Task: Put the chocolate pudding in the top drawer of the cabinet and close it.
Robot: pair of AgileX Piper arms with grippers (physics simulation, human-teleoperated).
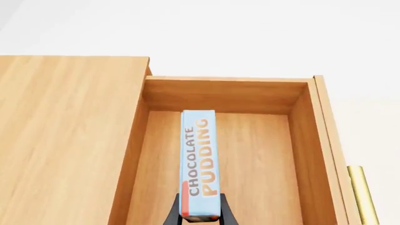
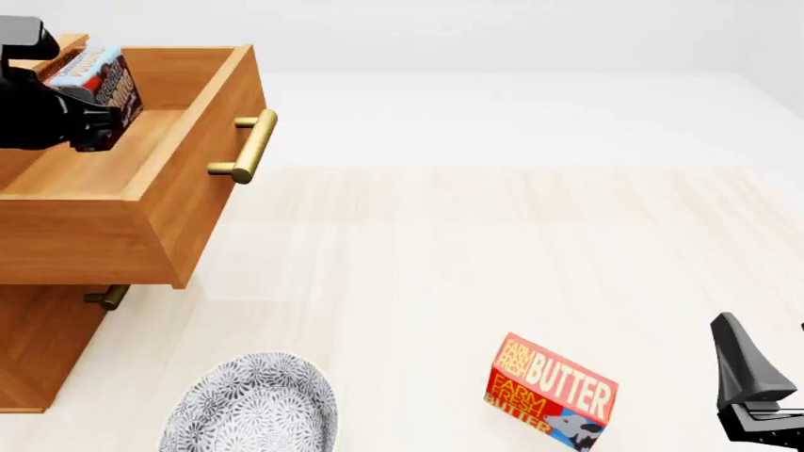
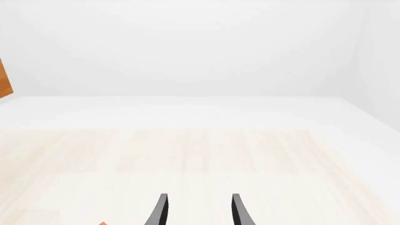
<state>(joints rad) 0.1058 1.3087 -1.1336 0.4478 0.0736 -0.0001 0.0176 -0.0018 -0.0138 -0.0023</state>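
The chocolate pudding (image 1: pixel 200 164) is a thin box with a light blue face, held on edge above the inside of the open top drawer (image 1: pixel 262 168). My left gripper (image 1: pixel 198 213) is shut on its near end. From the front, the pudding (image 2: pixel 98 80) hangs over the pulled-out top drawer (image 2: pixel 164 151) of the cabinet (image 2: pixel 38 348), with my left gripper (image 2: pixel 88 113) around it. The drawer's brass handle (image 2: pixel 248 146) points right. My right gripper (image 3: pixel 198 211) stands open over bare table at the near right, and only part of the right gripper (image 2: pixel 754 386) shows from the front.
A red-orange butter box (image 2: pixel 551 391) lies on the table at the near middle-right. A patterned grey bowl (image 2: pixel 251 405) sits near the front left, just before the cabinet. The lower drawer's handle (image 2: pixel 107 298) peeks out under the open drawer.
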